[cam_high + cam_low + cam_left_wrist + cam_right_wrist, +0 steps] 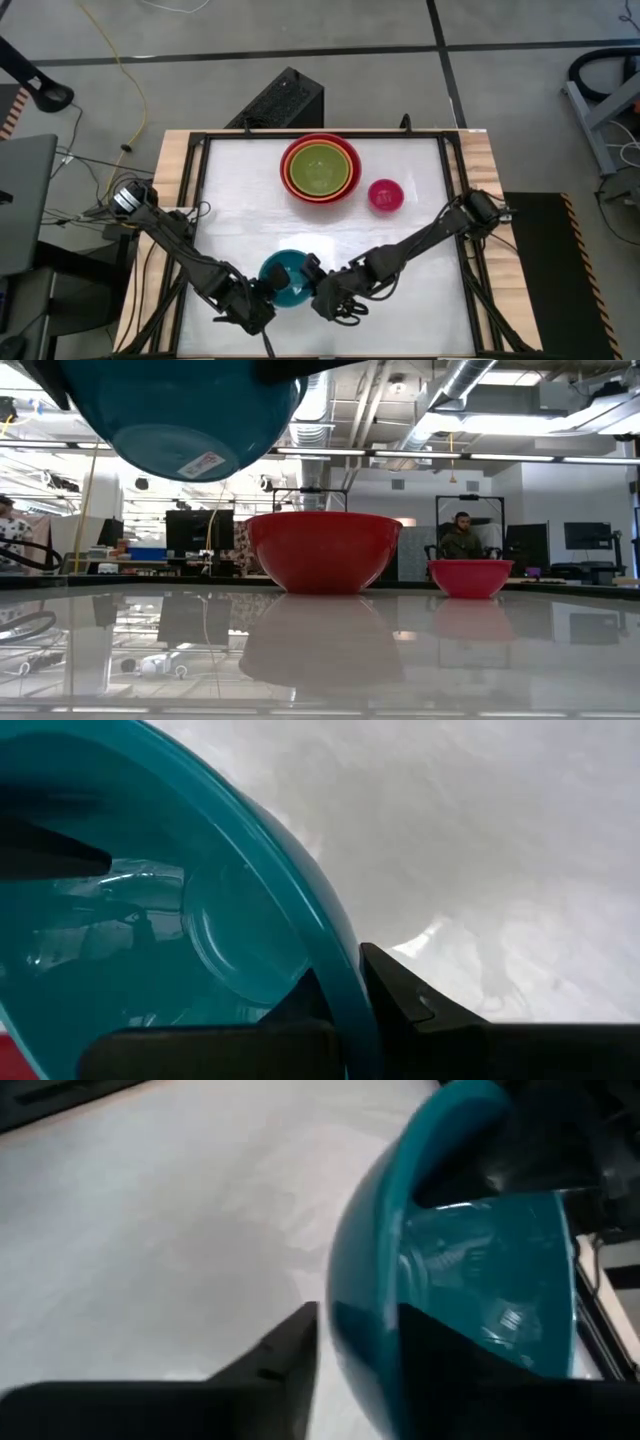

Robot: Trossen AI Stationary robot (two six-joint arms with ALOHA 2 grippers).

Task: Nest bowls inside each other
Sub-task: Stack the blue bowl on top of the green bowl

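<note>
The teal bowl (285, 275) hangs in the air over the near middle of the table, and the low view shows its underside (180, 410) with a sticker. My left gripper (268, 290) is shut on its rim. My right gripper (318, 290) stands open at the opposite rim, with one finger (285, 1350) outside the wall and the other inside; a thin gap shows beside the outer finger. At the far middle, the lime green bowl (322, 168) sits inside the orange bowl (292, 172), which sits inside the red bowl (320, 138). The pink bowl (385, 195) stands on its base to their right. My left gripper pinches the teal bowl's rim (340, 950) on the side toward the table's left, with one finger (300, 1010) inside the bowl and one (410, 1005) outside. The fingers slant down from the near left. The bowl is lifted clear of the table and tilted.
The white tabletop (240, 210) has a dark frame and wooden side rails (170, 170). Bare table lies between the held bowl and the stack. A person (462, 540) sits far behind the table in the room.
</note>
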